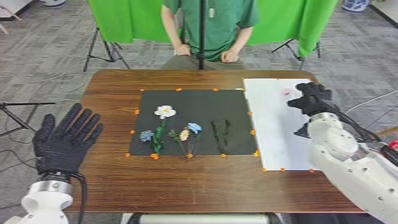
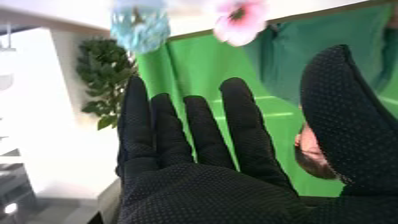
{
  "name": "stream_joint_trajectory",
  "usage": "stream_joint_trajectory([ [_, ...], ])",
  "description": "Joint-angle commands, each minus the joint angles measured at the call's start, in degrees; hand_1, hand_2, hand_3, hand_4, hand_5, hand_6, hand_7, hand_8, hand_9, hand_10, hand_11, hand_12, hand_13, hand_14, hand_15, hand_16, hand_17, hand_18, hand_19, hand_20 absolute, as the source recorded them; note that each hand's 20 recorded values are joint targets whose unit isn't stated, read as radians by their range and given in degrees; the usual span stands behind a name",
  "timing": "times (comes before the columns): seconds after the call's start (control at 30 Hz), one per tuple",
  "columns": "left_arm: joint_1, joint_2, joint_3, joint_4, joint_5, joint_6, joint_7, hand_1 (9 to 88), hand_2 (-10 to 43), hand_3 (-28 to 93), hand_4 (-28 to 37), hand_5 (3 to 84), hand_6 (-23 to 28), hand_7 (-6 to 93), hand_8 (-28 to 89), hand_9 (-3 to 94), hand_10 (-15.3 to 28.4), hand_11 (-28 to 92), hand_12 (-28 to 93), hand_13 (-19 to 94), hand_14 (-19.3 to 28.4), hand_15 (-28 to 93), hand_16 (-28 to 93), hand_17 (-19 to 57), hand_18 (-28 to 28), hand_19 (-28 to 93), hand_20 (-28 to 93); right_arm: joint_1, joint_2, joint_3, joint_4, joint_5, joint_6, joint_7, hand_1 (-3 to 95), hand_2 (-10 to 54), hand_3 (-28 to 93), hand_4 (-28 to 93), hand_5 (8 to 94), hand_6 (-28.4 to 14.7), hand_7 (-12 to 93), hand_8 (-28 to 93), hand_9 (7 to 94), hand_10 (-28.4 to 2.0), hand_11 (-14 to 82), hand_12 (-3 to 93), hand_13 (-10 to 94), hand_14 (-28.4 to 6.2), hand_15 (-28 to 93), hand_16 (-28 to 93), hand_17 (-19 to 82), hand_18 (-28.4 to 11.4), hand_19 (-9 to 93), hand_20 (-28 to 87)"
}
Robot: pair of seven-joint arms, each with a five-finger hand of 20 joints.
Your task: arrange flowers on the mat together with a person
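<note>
The left hand is open, its fingers straight and slightly fanned, pointing forward; the left arm runs straight back behind it. The right hand, farther forward, is open too, fingers straight, thumb held apart; the right arm slants back and outward from it.

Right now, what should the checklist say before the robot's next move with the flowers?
1. Right hand empty: ok, its palm is bare and its fingers are straight.
2. Flowers at hand on the white sheet: ok, a pink flower and a light blue flower lie there.
3. Right hand's grip on a flower: not ok, it holds none.
4. Left hand out of the way: ok, it is left of the black mat.
5. White flower on the black mat: ok.
6. Height of the right hand above the white sheet: cannot tell.
</note>
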Motion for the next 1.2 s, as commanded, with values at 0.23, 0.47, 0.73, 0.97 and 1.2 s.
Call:
stream_joint_trajectory([
  [0.23, 0.95, -0.35, 0.97, 0.28, -1.18, 0.25, -0.3, 20.2, 17.4, 72, -28.3, 44.4, 7.6, 11.7, -9, 39.0, 14.1, 18, 9, 28, 15.3, 30, -6, -6.3, 15.0, 36, 14, 12.05, 2.67, -6.04, 6.07, 6.37, -10.84, 4.65, 31.2, -1.7, 78, -22, 36.4, -4.3, 14, -10, 30.1, -16.4, 4.5, 12.7, 25, -15.5, 20, 12, 12, -16.8, 51, 7],
  [0.47, 0.38, 0.14, 1.36, 0.73, -4.69, -1.48, -0.23, 20.2, 17.1, 73, -28.3, 44.1, 7.7, 11.8, -9, 38.8, 14.0, 18, 10, 28, 15.5, 31, -6, -6.4, 15.1, 36, 14, 11.68, 1.88, -5.72, 7.97, 9.31, -17.02, 5.65, 30.1, -0.2, 78, -22, 38.3, -4.5, 14, -11, 33.6, -16.9, 6.3, 13.1, 30, -15.1, 22, 12, 15, -17.7, 53, 7],
  [0.73, 0.08, 0.38, 1.7, 1.04, -4.94, -1.24, -1.05, 20.9, 16.7, 73, -28.3, 44.0, 7.7, 11.8, -9, 38.9, 14.0, 18, 10, 28, 15.5, 32, -6, -6.4, 15.0, 36, 14, 10.62, 2.08, -7.28, 8.92, 8.68, -15.94, 2.08, 37.5, -3.1, 80, -24, 40.3, -2.6, 18, -12, 38.4, -14.8, 8.9, 13.5, 38, -12.5, 28, 13, 20, -17.4, 59, 8],
  [0.97, -0.36, 0.28, 1.97, 1.17, -4.38, -1.35, -1.62, 21.2, 16.7, 73, -28.3, 44.0, 7.8, 11.8, -9, 38.8, 14.1, 18, 10, 28, 15.4, 32, -6, -6.4, 15.0, 36, 14, 9.96, 1.88, -9.69, 9.02, 5.7, -10.2, 2.14, 46.0, -4.1, 79, -28, 51.4, 0.9, 25, -16, 56.8, -12.0, 22.8, 18.8, 52, -8.8, 43, 19, 23, -17.4, 69, 17],
  [1.2, -0.05, 0.27, 1.57, 1.14, -4.44, -1.07, -1.74, 21.2, 16.7, 73, -28.3, 43.6, 8.3, 11.6, -9, 38.1, 14.8, 19, 10, 28, 15.4, 32, -6, -6.7, 15.2, 36, 14, 8.74, 2.26, -9.05, 7.73, 3.64, -6.03, 2.16, 53.2, -1.6, 64, -28, 58.5, 1.6, 47, -5, 70.5, -9.8, 21.3, 32.8, 59, -6.1, 40, 29, 24, -17.0, 66, 23],
])
